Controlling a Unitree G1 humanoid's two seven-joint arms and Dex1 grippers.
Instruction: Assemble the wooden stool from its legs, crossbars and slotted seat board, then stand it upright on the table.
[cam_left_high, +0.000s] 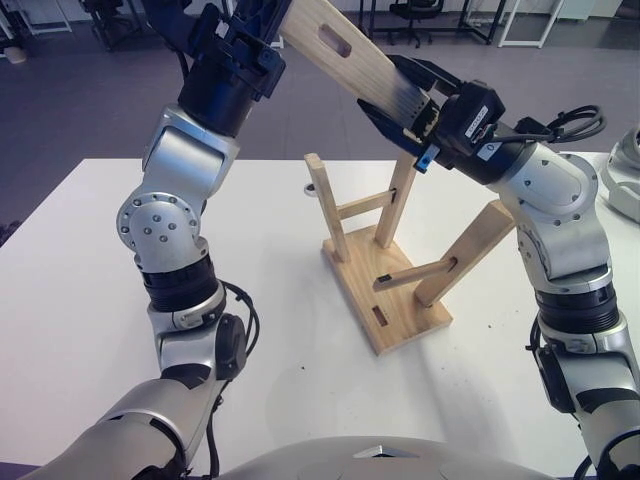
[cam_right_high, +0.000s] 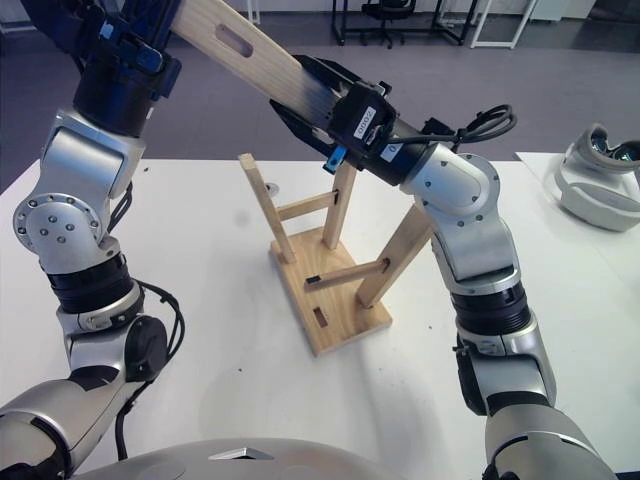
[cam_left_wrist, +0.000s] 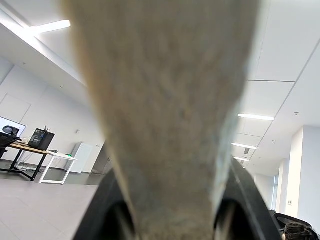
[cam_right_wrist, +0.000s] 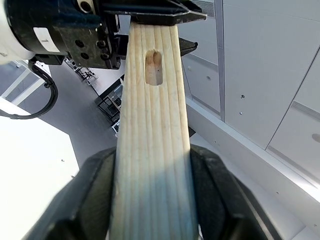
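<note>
Wooden leg (cam_left_high: 352, 62) aloft, left hand (cam_left_high: 262, 28) gripping one end, right hand (cam_left_high: 385, 88) the other

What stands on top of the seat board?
Three legs stand on the seat board, with two crossbars fitted. One slot near its front edge is empty. The right gripper, with the fourth leg, hides the middle leg's top.

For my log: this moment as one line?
pale slotted wooden leg: aloft; left claw, right claw: shut on it; wooden seat board: on white table
</note>
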